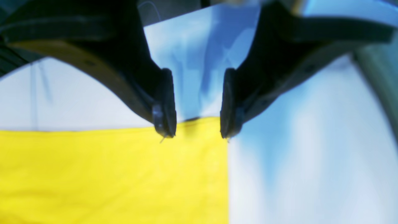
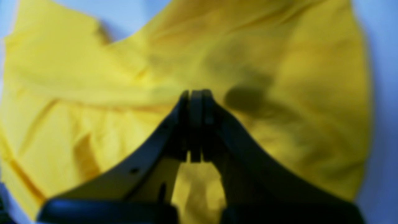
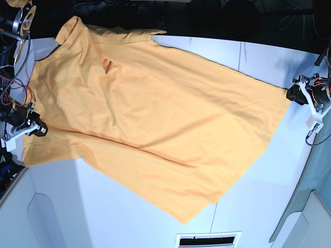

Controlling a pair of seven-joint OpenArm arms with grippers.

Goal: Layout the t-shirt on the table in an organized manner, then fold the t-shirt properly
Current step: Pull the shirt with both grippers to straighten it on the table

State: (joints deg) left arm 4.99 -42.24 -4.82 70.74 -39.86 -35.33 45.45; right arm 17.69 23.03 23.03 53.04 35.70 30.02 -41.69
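The orange-yellow t-shirt point(image 3: 150, 113) lies spread wide on the white table point(image 3: 103, 206), back side up, with no lettering showing. Its collar end is at the far left and its hem at the right. My left gripper point(image 1: 196, 132) is open, its fingertips point(image 1: 164, 124) straddling a hem corner of the shirt point(image 1: 108, 174). In the base view it point(image 3: 290, 95) sits at the shirt's right tip. My right gripper point(image 2: 196, 93) is shut and hovers over wrinkled fabric point(image 2: 279, 77), with no cloth seen between the pads. In the base view it point(image 3: 41, 129) is at the shirt's left edge.
The shirt's upper left part hangs over the table's far edge point(image 3: 207, 44). A thin seam line point(image 3: 240, 57) crosses the table. A slotted vent point(image 3: 208, 240) sits at the front edge. Loose wires point(image 3: 10, 88) hang by the arm at the left.
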